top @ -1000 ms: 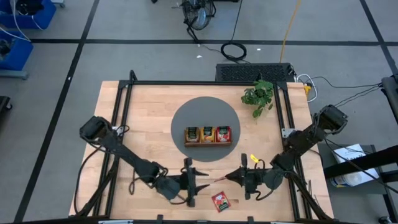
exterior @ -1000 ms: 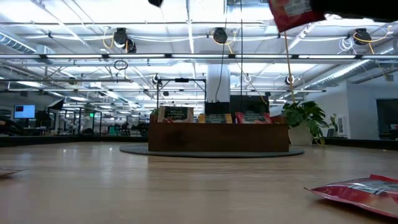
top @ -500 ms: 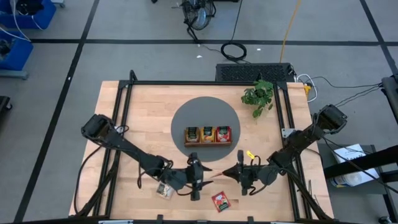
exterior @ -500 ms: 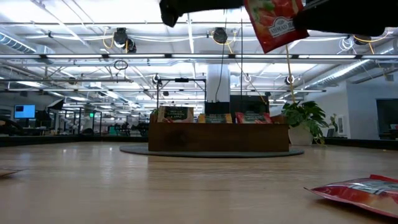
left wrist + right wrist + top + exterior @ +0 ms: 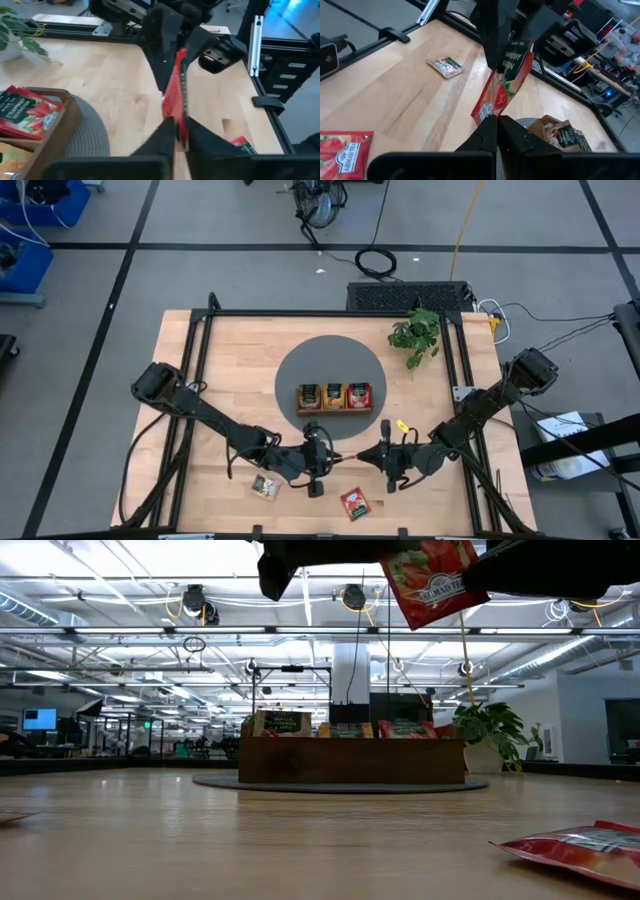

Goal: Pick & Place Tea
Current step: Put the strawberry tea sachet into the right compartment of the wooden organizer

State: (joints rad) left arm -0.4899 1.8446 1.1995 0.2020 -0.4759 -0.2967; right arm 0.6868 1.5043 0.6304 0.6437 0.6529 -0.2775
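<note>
A red tea sachet (image 5: 347, 459) hangs in the air over the table's near middle, between my two grippers. My left gripper (image 5: 328, 458) is closing on its left end and my right gripper (image 5: 366, 457) is shut on its right end. The low view shows the sachet (image 5: 430, 580) high above the tabletop. A second red sachet (image 5: 355, 502) lies flat near the front edge. A pale sachet (image 5: 265, 486) lies flat under my left arm. The wooden tray (image 5: 335, 398) holds upright sachets. My left gripper is closing on the sachet's near end (image 5: 176, 125) with its two fingers, coming level from the table's left. The sachet stands on edge, clear of the table. My right gripper pinches the sachet's opposite end at a lower corner (image 5: 487, 112) between its two fingers, level from the table's right. The sachet spans on edge from its fingers to the other gripper.
The tray sits on a round grey mat (image 5: 290, 370) at the table's middle. A potted plant (image 5: 415, 332) stands at the far right. A small yellow piece (image 5: 404, 429) lies near my right arm. Black frame rails (image 5: 200, 360) run along the table's sides.
My left gripper, wide open a second ago, has gone toward the table's right to the sachet held up by my right gripper, has rolled a little and is closing on the sachet's free end. The sachet stays lifted clear.
</note>
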